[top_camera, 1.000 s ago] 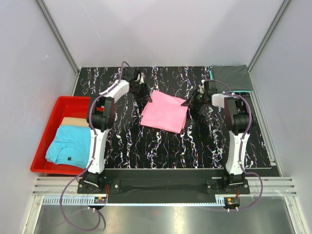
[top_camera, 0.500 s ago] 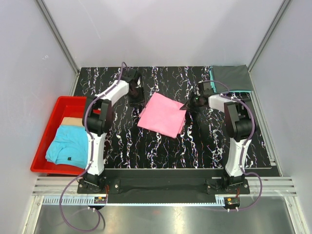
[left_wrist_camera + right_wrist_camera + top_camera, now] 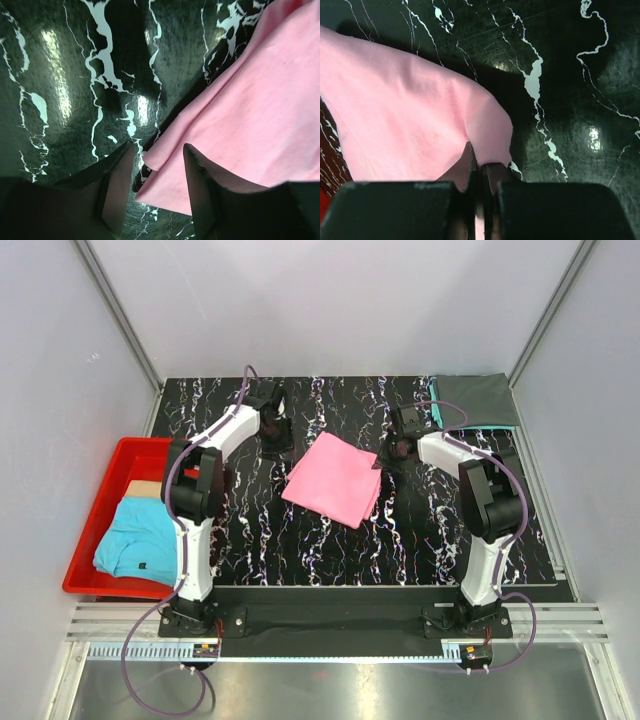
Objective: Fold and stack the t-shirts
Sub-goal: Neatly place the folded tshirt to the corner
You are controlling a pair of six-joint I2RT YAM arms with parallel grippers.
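A bright pink t-shirt (image 3: 335, 478) lies folded as a rectangle at the middle of the black marbled table. My left gripper (image 3: 277, 436) is open at its far left corner. In the left wrist view the pink corner (image 3: 160, 152) lies between the spread fingers (image 3: 117, 185), untouched. My right gripper (image 3: 392, 452) is shut on the pink shirt's far right edge (image 3: 490, 130), low at the table. A dark grey t-shirt (image 3: 480, 398) lies folded at the back right with a teal one (image 3: 435, 400) showing under it. A light blue t-shirt (image 3: 140, 538) with a small dark mark lies in the red bin.
The red plastic bin (image 3: 92, 515) stands off the table's left edge, with a tan cloth (image 3: 150, 490) under the blue shirt. White walls and metal rails close in the back and sides. Both arm bases stand at the near edge.
The pink shirt has turned a little. My left gripper has drawn back left off its corner. My right gripper has moved towards the front, still pinching the edge.
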